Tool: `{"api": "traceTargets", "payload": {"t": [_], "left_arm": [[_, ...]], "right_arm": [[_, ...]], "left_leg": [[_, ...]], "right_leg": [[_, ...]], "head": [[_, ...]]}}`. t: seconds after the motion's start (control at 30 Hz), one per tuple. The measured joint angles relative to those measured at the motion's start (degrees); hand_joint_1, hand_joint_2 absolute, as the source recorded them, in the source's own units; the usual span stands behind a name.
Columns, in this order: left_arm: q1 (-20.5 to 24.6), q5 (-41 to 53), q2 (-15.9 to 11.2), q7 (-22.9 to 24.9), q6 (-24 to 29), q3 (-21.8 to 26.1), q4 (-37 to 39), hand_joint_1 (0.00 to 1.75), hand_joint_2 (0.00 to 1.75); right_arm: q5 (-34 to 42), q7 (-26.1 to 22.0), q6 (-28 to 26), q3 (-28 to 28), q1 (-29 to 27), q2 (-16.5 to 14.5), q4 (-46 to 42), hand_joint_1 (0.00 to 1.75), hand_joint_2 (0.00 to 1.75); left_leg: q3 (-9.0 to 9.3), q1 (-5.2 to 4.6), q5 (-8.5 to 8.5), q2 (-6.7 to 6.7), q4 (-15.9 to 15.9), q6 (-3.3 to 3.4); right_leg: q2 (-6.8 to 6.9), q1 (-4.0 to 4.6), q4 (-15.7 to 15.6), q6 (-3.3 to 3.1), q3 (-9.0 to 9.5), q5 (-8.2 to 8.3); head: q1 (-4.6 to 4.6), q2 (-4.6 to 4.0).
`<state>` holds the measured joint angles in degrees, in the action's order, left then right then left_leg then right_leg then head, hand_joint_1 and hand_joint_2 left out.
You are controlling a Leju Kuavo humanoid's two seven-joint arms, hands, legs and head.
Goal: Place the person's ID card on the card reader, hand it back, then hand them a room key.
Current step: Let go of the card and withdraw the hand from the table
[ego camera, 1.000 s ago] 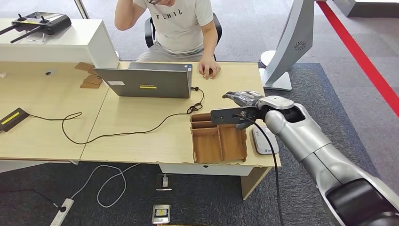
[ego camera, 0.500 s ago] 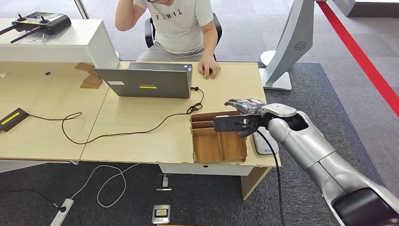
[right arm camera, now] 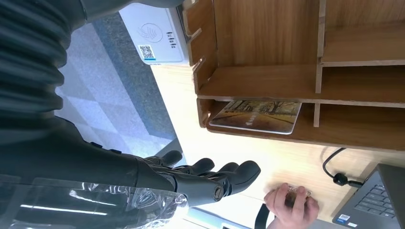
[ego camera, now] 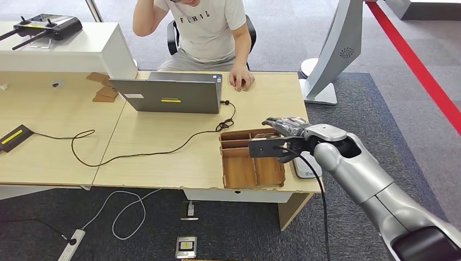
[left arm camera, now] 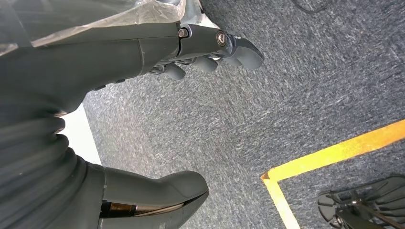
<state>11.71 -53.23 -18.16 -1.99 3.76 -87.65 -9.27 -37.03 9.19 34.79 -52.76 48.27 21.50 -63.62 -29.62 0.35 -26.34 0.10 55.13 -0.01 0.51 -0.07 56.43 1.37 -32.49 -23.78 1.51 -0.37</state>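
My right hand [ego camera: 285,133] hovers over the far right part of the wooden divided tray [ego camera: 239,171], fingers stretched out and holding nothing. In the right wrist view the hand [right arm camera: 205,179] is apart from the tray [right arm camera: 267,81]. A picture-printed card [right arm camera: 255,116] stands leaning in one narrow compartment. The white card reader [ego camera: 305,167] [right arm camera: 153,31] lies beside the tray on my right, near the desk's corner. A person sits behind the desk with one hand [ego camera: 242,80] [right arm camera: 289,205] on a mouse. My left hand [left arm camera: 200,47] hangs over grey carpet, holding nothing.
A grey laptop [ego camera: 171,95] stands mid-desk, and a black cable [ego camera: 136,155] loops from it across the wood. A white stand [ego camera: 337,49] rises off the desk's far right corner. A black device [ego camera: 13,137] lies at the far left. A yellow line [left arm camera: 329,152] marks the carpet.
My right hand has dropped lower and drifted slightly right and toward me over the tray. The person has not moved.
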Motion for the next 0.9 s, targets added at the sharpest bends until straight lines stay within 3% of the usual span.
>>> {"api": "traceTargets", "payload": {"t": [0.9], "left_arm": [[-0.2, 0.8, 1.0, 0.0, 0.3, 0.0, 0.0, 0.00, 1.75]], "right_arm": [[1.6, 4.2, 2.7, 1.6, -2.2, 1.7, -10.1, 0.00, 1.75]], "left_leg": [[-0.02, 0.00, 0.00, 0.00, 0.0, 0.00]], "right_leg": [[0.00, 0.00, 0.0, 0.00, 0.00, 0.00]], "head": [[0.01, 0.00]]}}
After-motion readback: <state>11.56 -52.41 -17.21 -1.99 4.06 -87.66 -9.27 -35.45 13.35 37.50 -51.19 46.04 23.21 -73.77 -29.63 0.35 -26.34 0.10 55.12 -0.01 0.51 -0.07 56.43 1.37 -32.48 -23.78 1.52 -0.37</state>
